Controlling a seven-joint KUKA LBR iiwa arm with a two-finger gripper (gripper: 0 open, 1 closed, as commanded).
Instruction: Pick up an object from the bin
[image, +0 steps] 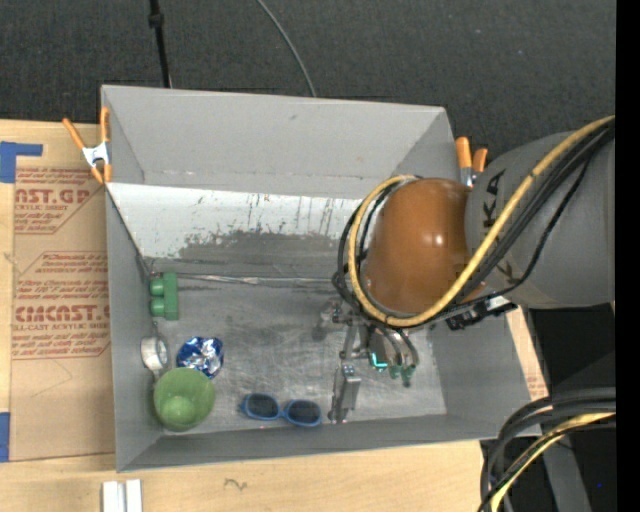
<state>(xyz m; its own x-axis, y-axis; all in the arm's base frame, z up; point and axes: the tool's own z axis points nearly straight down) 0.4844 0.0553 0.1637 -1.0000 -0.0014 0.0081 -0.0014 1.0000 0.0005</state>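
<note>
Grey arm (565, 235), orange cover (415, 250), looped cables (348, 255)

One each — green block (163, 296), green ball (183, 399), blue sunglasses (281, 409), blue wrapper (199, 354)

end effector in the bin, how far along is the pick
Done: the end effector is down near the bin floor, right of centre. In hand: it hangs just right of the blue sunglasses, no grasp visible. Left: gripping and lifting; the green ball and green block lie at the left.
</note>
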